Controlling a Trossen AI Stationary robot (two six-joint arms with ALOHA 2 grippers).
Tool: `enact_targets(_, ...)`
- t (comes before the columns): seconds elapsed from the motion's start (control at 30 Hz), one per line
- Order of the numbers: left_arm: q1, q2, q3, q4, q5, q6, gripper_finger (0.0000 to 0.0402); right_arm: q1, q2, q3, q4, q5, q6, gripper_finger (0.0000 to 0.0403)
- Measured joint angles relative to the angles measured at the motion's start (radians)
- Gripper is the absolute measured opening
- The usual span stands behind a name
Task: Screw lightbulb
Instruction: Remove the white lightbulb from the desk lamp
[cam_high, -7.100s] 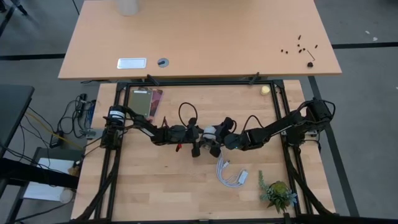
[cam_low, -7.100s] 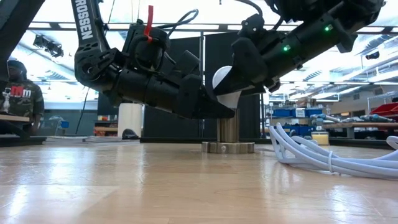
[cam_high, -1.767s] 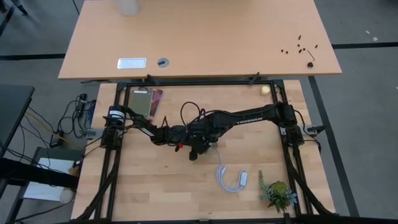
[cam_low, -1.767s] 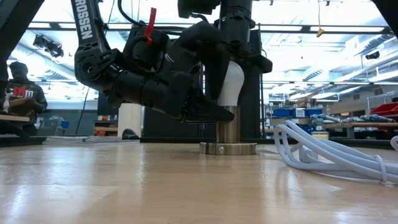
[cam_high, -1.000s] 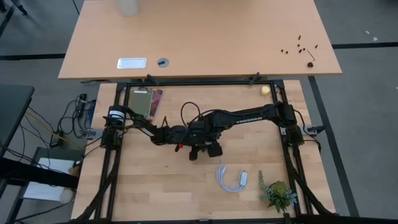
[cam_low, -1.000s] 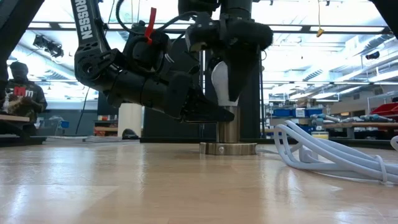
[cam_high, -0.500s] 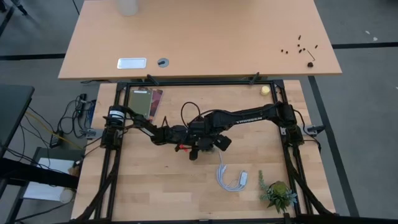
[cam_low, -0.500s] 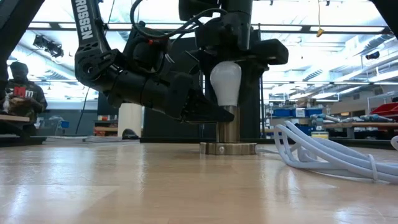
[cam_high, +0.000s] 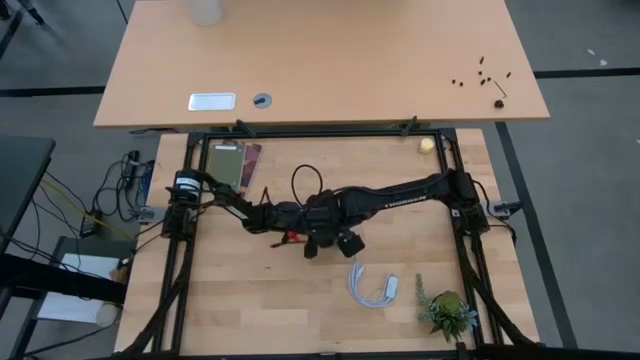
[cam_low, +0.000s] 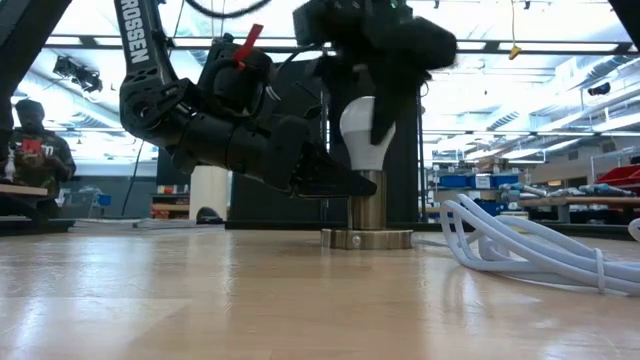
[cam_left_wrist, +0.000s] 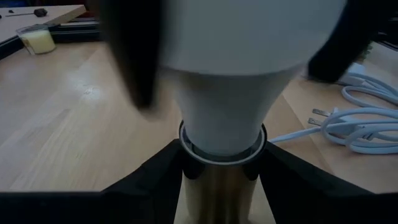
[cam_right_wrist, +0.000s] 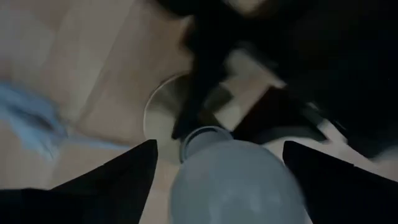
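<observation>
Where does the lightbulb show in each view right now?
High view: hidden under the right pincer, mid-table.
Low view: lightbulb at centre, upright on the metal socket.
Left wrist view: lightbulb fills the top centre.
Right wrist view: lightbulb at bottom centre.
Shared landmark: the socket.

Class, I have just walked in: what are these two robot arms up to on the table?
They are screwing in a lightbulb. The left gripper is clamped around the metal socket, steadying it. The right gripper comes down from above around the bulb, which sits upright in the socket, its fingers spread rather than pinching the glass. A white cable lies nearby.
</observation>
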Motion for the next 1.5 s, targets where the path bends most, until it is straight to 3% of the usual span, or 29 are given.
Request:
enact_targets(0.2,0.0,0.0,0.0,0.0,-0.001,-0.001,0.0201,-0.011,-0.001,0.056,-0.052,0.005,0.256,0.0369)
enact_targets(0.5,0.0,0.0,0.0,-0.002,-0.001,-0.009,0.0201,-0.055,-0.001,0.06,-0.09,-0.022,0.938,0.0376)
enact_targets(0.7,0.001,0.0,0.0,-0.003,-0.003,-0.01,0.0201,-0.074,-0.001,0.06,-0.133,-0.071,1.221,0.0376)
enact_targets(1.1,0.0,0.0,0.0,-0.004,-0.003,-0.01,0.0201,-0.074,-0.001,0.06,-0.122,-0.11,1.392,0.0375)
enact_targets(1.5,0.0,0.0,0.0,-0.005,-0.003,-0.01,0.0201,-0.081,-0.002,-0.008,-0.046,-0.095,1.345,0.0377)
